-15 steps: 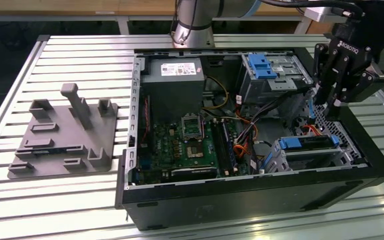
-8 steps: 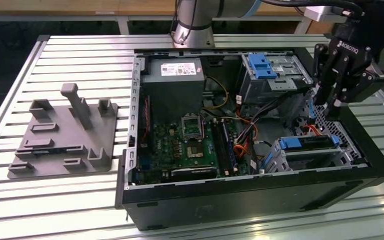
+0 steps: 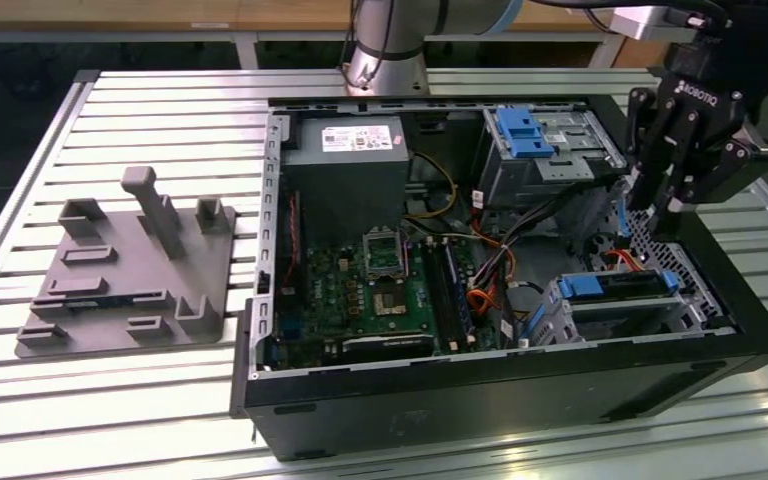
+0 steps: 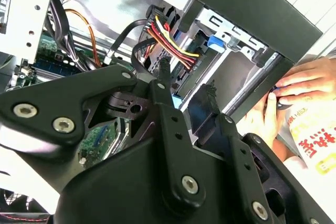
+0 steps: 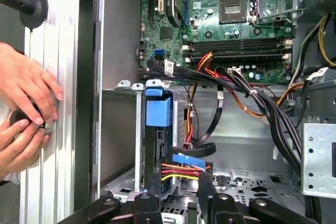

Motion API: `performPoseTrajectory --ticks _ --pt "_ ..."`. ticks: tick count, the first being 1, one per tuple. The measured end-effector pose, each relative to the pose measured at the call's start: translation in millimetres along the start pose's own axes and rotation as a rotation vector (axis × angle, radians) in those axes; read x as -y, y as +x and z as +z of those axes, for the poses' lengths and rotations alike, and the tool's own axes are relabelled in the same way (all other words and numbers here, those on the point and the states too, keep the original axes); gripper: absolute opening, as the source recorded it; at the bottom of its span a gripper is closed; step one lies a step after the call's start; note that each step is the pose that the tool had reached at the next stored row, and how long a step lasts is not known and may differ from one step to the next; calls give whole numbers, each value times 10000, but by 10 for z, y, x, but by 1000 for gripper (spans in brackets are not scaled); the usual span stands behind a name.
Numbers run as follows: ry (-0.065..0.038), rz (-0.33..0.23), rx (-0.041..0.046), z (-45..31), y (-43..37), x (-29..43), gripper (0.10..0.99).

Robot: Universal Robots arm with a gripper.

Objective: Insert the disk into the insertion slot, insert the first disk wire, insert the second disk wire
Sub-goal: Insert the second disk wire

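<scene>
The disk [image 3: 620, 285], silver in its bright blue caddy [image 5: 158, 112], sits inside the insertion slot [image 3: 631, 318], a silver perforated cage at the case's corner on the exterior view's right. A blue flat connector [image 5: 189, 159] and a red-yellow-black wire bundle [image 5: 182, 170] lie at the disk's end; whether they are seated I cannot tell. My gripper [image 3: 658, 205] hangs just above that end, over the case wall. Its fingers [image 5: 154, 184] stand apart, open, with the wire bundle [image 4: 170, 36] beyond them and nothing gripped.
A person's hands [image 5: 23, 111] rest on the slatted table beside the case wall, well away from the gripper. The taller grey cage with a blue latch [image 3: 534, 132] and the power supply [image 3: 345, 150] stand at the back. Loose cables [image 5: 252, 98] cross above the motherboard [image 3: 384, 290]. A grey fixture [image 3: 124, 270] lies outside.
</scene>
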State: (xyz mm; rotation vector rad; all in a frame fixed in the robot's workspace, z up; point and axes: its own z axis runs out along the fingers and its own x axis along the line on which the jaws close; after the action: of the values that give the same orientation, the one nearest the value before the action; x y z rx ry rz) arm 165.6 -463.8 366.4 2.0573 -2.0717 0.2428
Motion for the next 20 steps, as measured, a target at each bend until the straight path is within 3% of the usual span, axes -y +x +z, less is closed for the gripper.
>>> performPoseTrajectory --ticks 5,7,8,12,13,16,19,20 --pt "-2 5 2 10 -7 -4 416" --pt "-46 -1 -49 4 -27 -5 416" --pt "-106 -13 -143 0 -40 -5 416" --pt "-333 -54 -758 -22 -122 -5 416" --pt "-340 -53 -823 -32 -158 -6 416" --pt "-340 -49 -889 -60 -269 -7 416" --pt "-341 -47 -915 -71 -318 -9 416" --pt "-351 -47 -976 -69 -319 -10 416"
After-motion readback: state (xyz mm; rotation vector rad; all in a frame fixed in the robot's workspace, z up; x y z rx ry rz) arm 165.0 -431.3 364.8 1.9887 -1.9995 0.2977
